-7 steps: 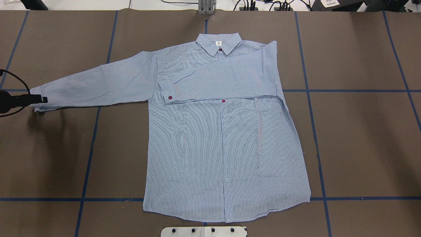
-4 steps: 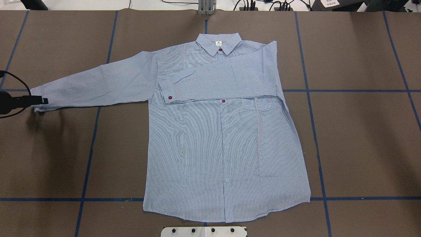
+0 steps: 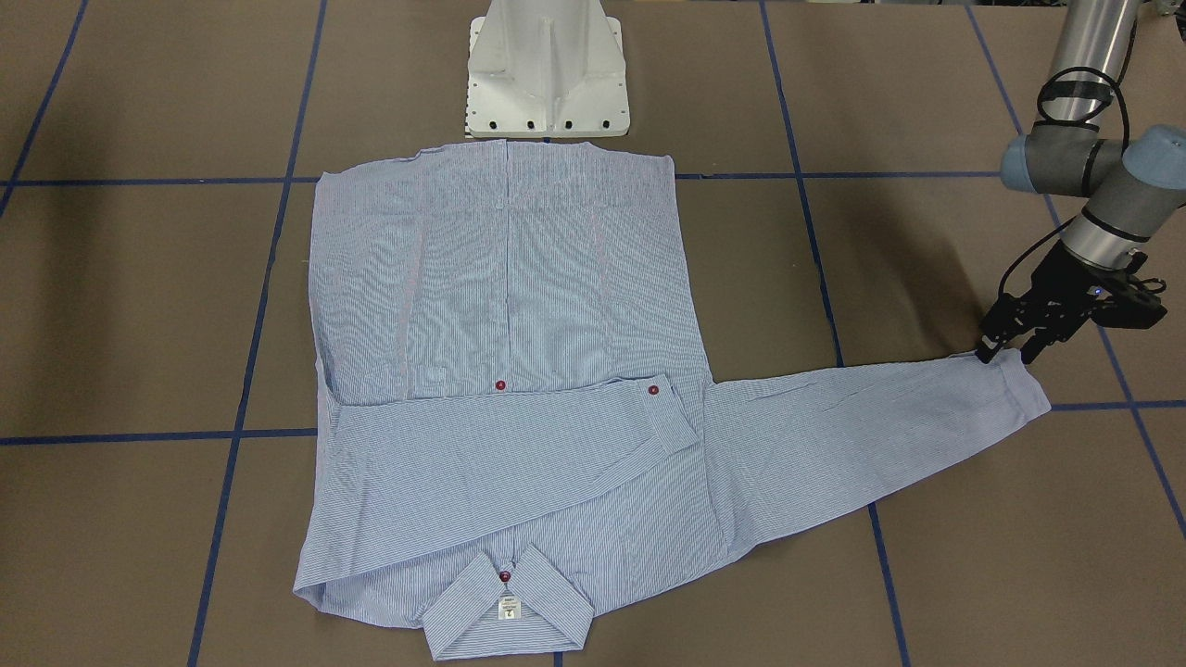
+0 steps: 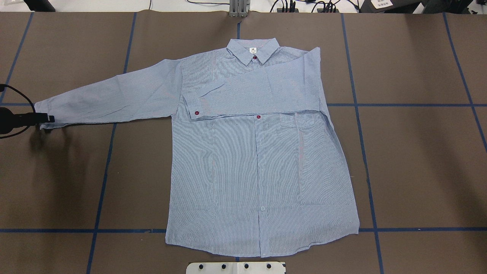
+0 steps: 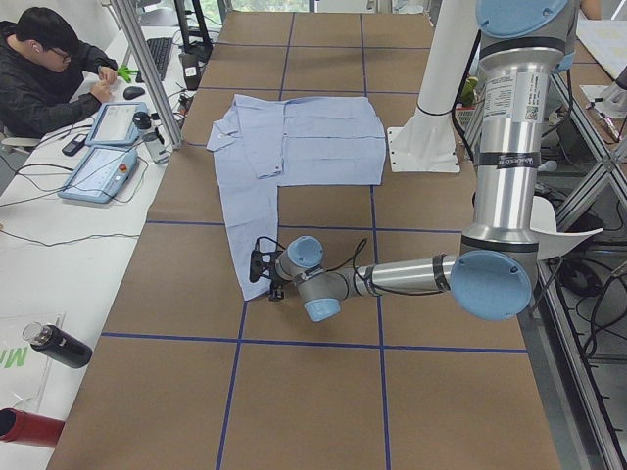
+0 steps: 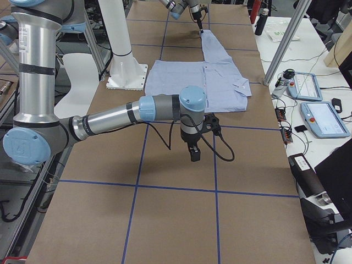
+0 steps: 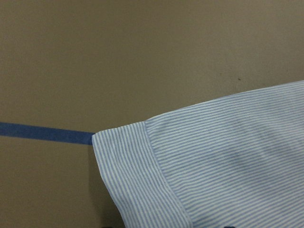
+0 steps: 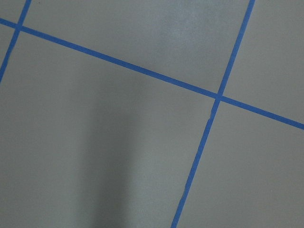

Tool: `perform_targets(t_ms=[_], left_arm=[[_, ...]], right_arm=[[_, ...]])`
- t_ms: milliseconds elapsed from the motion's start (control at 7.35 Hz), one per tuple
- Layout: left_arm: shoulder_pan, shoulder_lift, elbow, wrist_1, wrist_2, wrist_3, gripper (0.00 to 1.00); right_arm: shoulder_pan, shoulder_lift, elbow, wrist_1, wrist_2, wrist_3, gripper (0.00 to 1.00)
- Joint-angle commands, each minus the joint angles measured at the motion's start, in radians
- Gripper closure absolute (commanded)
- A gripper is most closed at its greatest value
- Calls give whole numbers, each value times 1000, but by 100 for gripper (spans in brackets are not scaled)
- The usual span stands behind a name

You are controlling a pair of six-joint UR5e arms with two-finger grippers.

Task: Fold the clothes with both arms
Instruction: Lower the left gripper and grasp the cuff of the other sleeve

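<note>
Sheeting of matte brown is spread over a long table point(image 4: 418, 171) and marked into large squares by lines of blue tape point(image 4: 418, 229). A light blue shirt point(image 4: 258, 171) with fine white stripes is laid flat at its middle, front up and buttoned. A white pedestal point(image 3: 547, 74) is fixed just beyond the shirt's hem. Past the shirt's collar side, in the left side view, a white bench point(image 5: 29, 294) is seen with a seated person point(image 5: 44, 69), two control pads point(image 5: 103, 157) and a dark bottle point(image 5: 59, 345) lying on its side. The bottle's contents cannot be made out.

The cloth is thin and lightly creased. A pointed collar point(image 4: 253, 47) is closed by a dark red button point(image 4: 255, 57), with a small white label point(image 4: 252, 50) inside. One sleeve point(image 4: 258, 95) is folded across the chest. The other sleeve point(image 4: 114, 101) is stretched straight out from the shirt, and a tape line runs under its banded cuff point(image 7: 137, 180).

The left gripper point(image 3: 1006, 353), black and two-fingered, is lowered to the edge of that cuff with its fingers apart, and nothing is clamped. It is carried by the left arm point(image 3: 1079, 56), a silver tube with pale blue joint caps. The right gripper point(image 6: 193, 153) is hung from the right arm point(image 6: 107, 120), pointing down over bare table well away from the shirt's folded side. Whether its fingers are apart or together cannot be told.
</note>
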Motion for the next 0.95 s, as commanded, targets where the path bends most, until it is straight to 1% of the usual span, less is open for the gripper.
perform_targets(t_ms=[0, 136, 272, 680, 816], left_arm=[[0, 0, -5, -2, -1, 7, 76], [0, 0, -11, -2, -7, 7, 96], [-1, 2, -22, 0, -10, 7, 100], [-1, 0, -100, 20, -10, 7, 100], [-1, -1, -140, 29, -12, 7, 100]], right_arm=[[0, 0, 1, 0, 0, 1, 0], [0, 0, 1, 0, 0, 2, 0], [0, 0, 1, 0, 0, 3, 0], [0, 0, 1, 0, 0, 3, 0], [2, 0, 1, 0, 0, 2, 0]])
